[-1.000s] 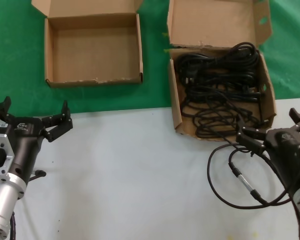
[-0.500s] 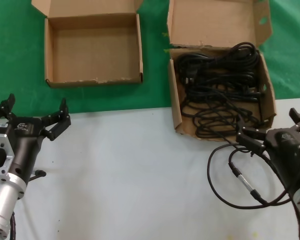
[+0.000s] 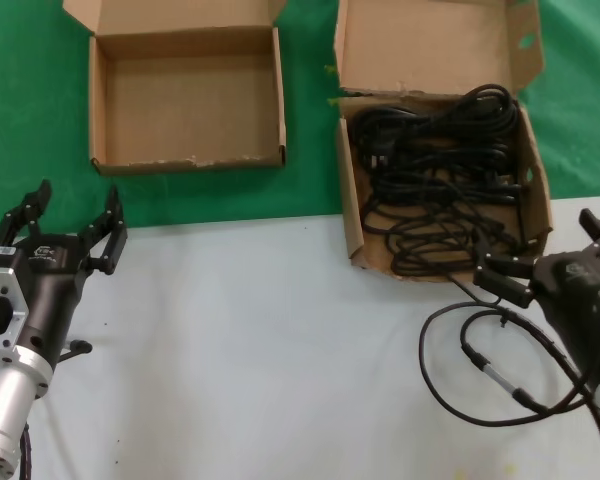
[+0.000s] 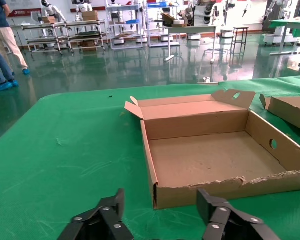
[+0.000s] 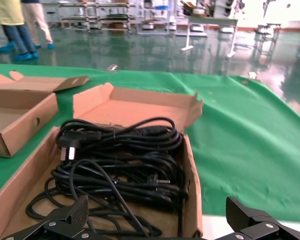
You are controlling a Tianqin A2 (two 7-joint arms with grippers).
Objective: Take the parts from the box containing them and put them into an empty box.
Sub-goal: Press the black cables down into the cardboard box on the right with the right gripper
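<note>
1. The power cords (image 3: 435, 185) are piled in the larger cardboard box (image 3: 352, 225) on the right of the head view, at the boundary of green cloth (image 3: 30, 120) and pale table (image 3: 260, 360). The coils are laid mostly across the box, side to side.
2. One plug (image 5: 66, 143) with silver prongs is seen at the far left corner of the pile; its prongs are turned toward the box's near wall. Single cords cannot be told apart in the tangle.
3. The tall back flap (image 3: 435, 45) stands behind the cords, its top cut off by the frame edge.
4. The smaller box (image 3: 185, 100) lies well apart to the left on the cloth, with nothing inside and a ragged front rim.
5. The right gripper (image 5: 155, 220) is held just before the larger box's near wall, fingers spread wide, nothing held.
6. The left gripper (image 3: 68, 222) is held before the smaller box, fingers moderately apart, nothing between them.
7. A thick robot cable (image 3: 480, 365) is looped on the table beside the right arm.
</note>
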